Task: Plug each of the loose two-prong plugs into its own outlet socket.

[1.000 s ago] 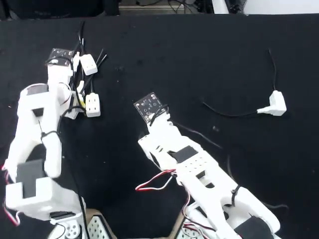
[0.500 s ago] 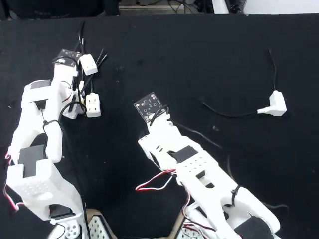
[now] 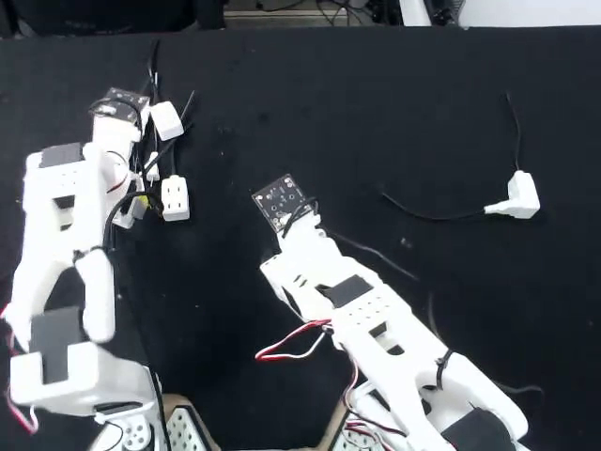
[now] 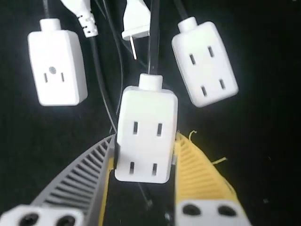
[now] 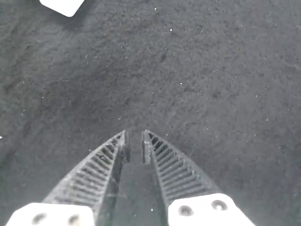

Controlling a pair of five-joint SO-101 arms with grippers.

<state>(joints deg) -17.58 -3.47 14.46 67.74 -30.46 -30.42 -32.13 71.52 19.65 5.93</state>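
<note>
Left claw (image 4: pixel 143 157): grasping the socket block (image 4: pixel 146 117); should be steadying it flat.
Right claw (image 5: pixel 134 147): clenched empty; should be opening toward the far-right plug (image 3: pixel 520 196).

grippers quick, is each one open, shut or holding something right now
Left gripper: shut on the white two-socket outlet block.
Right gripper: shut, holding nothing.
</note>
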